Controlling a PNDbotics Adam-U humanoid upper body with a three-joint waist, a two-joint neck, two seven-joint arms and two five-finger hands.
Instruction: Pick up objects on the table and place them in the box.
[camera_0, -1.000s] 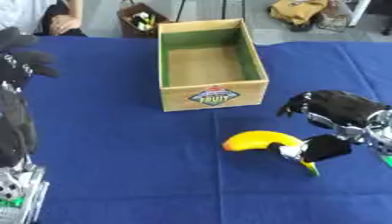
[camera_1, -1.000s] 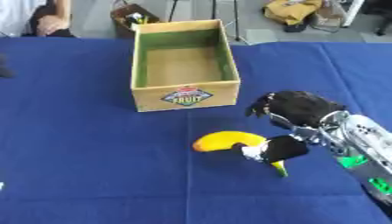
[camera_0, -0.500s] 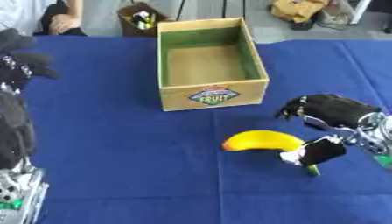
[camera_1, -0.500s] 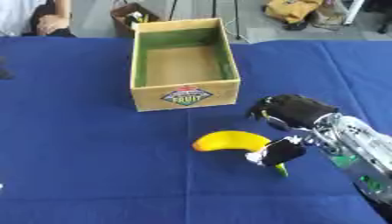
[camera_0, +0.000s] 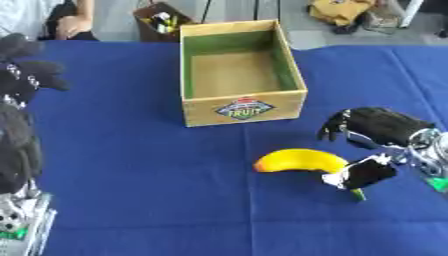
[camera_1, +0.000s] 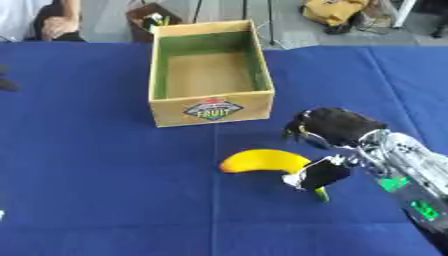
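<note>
Beside banana, right hand arched, thumb touching it

Between the box and the banana lay a strip of bare blue table, wide enough for my right hand to pass. The box stood open at the top, nothing over its mouth, its inside bare; its near wall, with the label, faced the banana and stood as the one barrier between them. My right hand sat just right of the banana, fingers curled above its right end, thumb low beside it. The whole left half of the cloth lay bare, my left hand raised only at its far left edge.
</note>
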